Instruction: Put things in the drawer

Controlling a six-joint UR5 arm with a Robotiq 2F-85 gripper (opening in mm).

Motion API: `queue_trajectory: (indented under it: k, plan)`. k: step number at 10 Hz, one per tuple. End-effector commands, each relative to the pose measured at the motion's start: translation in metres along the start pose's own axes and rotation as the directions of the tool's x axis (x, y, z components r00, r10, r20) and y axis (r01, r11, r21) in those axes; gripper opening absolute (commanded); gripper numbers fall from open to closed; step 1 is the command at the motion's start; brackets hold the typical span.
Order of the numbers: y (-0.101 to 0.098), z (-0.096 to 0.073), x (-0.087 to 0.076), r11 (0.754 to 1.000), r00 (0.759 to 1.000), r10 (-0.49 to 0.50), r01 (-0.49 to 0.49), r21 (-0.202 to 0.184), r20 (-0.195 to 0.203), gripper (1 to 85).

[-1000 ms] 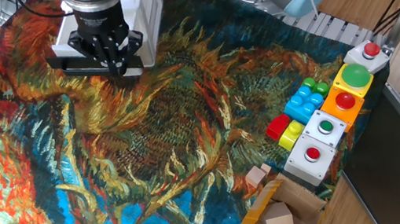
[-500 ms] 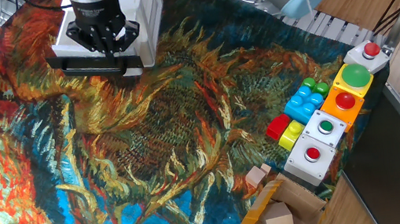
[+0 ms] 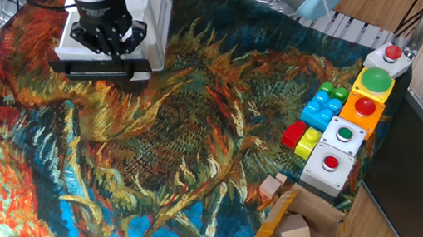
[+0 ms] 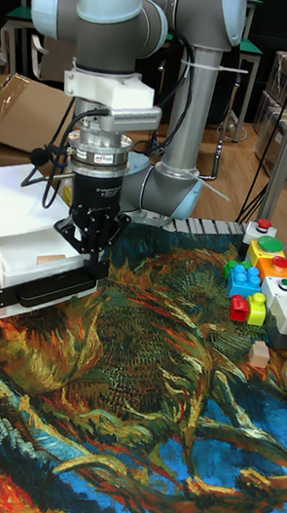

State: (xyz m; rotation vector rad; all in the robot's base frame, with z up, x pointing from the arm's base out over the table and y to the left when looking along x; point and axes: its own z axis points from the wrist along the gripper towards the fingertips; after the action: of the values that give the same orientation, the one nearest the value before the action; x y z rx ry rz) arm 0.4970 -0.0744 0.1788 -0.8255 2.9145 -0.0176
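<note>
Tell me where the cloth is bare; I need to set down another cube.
The painted cloth is bare between the white cabinet and the toy bricks, and along its left side. It is crowded at the right edge: bricks, button boxes, a wooden cube and the cardboard box. The gripper sits at the drawer.

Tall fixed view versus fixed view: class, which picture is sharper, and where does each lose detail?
Fixed view: crisp and evenly lit on the patterned cloth, but the black gripper merges with the dark drawer. Tall fixed view: softer, grainier, dim background; the gripper stands out against the white cabinet.
</note>
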Motion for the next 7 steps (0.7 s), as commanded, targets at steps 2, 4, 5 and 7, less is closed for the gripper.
queue_trajectory:
  k: [2, 4, 5, 7]
  plan:
    - [0.001, 0.003, 0.004, 1.000, 1.000, -0.001, 0.001, -0.017, 0.016, 1.3]
    - [0.000, 0.003, 0.016, 1.000, 1.000, 0.000, 0.000, -0.022, 0.008, 1.3]
    - [0.000, 0.003, 0.021, 1.000, 1.000, -0.003, 0.003, -0.022, 0.007, 1.3]
    - [-0.001, 0.002, 0.035, 1.000, 1.000, -0.008, 0.008, -0.021, -0.008, 1.3]
